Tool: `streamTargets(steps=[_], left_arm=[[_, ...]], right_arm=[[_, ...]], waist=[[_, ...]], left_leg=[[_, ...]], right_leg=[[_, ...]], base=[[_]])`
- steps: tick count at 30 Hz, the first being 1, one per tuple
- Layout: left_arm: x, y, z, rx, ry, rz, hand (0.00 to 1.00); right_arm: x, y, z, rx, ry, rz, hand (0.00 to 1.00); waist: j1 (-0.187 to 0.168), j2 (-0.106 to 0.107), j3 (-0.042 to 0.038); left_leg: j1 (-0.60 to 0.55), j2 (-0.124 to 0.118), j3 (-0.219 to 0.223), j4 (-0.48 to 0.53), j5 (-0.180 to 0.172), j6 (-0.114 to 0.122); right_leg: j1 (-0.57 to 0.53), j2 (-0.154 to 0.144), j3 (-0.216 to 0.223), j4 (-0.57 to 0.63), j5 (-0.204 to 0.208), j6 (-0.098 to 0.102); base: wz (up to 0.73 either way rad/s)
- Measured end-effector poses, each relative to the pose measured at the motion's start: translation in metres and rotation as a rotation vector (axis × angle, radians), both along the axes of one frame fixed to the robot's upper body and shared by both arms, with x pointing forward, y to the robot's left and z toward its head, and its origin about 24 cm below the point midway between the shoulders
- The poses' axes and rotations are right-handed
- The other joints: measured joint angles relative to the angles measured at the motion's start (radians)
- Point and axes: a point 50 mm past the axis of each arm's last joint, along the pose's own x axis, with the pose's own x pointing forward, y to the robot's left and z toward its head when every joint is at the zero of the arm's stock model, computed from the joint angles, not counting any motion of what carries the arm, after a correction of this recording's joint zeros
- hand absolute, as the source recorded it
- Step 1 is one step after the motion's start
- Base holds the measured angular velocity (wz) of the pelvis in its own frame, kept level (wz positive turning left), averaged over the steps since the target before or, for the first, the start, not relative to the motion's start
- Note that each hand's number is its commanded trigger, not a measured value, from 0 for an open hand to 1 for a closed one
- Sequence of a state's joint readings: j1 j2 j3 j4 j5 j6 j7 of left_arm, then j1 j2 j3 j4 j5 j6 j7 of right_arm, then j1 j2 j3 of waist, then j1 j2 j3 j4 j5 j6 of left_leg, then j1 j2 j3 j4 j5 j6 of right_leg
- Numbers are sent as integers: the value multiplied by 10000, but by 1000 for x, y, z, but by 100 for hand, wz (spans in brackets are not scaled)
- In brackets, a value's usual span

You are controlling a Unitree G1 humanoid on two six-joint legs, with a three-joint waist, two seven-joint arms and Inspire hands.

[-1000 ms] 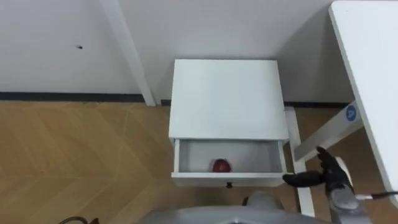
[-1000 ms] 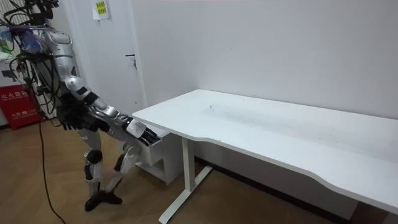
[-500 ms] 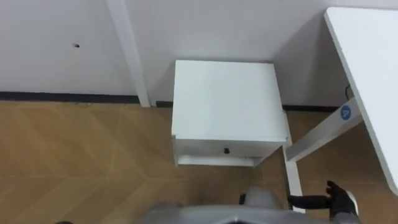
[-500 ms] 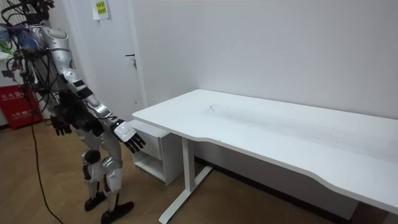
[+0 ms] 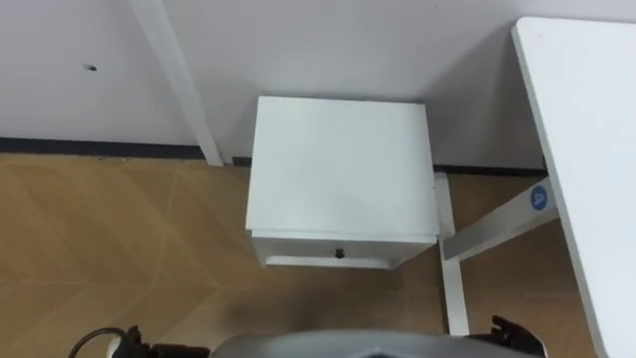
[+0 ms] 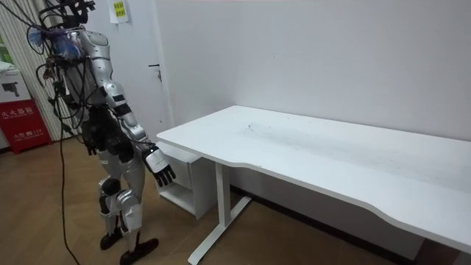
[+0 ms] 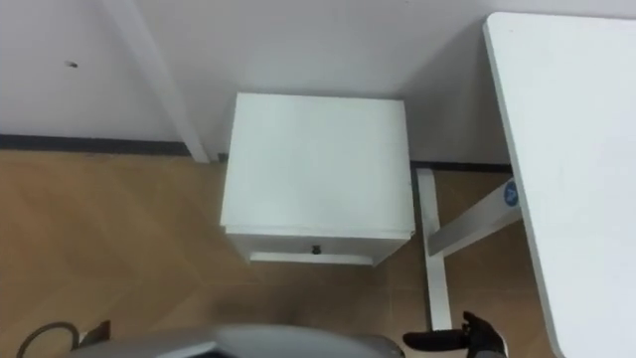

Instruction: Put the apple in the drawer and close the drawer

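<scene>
Right hand dropped beside thigh, fingers relaxed, drawer closed

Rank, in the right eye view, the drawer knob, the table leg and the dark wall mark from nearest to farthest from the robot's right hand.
From the right hand:
1. Table leg, just above-left.
2. Drawer knob, further left.
3. Wall mark, far upper left.

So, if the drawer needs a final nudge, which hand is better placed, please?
Probably right: the right hand hangs open before the cabinet, off the right end of the shut drawer.
</scene>
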State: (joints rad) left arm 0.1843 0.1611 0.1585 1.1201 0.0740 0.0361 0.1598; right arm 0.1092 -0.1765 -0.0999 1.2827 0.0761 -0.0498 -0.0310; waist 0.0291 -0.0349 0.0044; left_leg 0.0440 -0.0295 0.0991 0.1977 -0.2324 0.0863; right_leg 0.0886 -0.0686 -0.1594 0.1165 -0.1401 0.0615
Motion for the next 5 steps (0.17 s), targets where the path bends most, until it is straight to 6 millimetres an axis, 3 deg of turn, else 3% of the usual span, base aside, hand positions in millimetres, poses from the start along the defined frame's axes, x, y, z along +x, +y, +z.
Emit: streamTargets(steps=[5], left_arm=[[-3, 0, -1, -164, 105, -21, 0]], right_arm=[[-5, 2, -1, 209, 200, -188, 0]], waist=[[21, 9, 68]], left_leg=[[-21, -2, -72, -14, -11, -20]], right_leg=[[-2, 1, -80, 2, -28, -2]], base=[[4]])
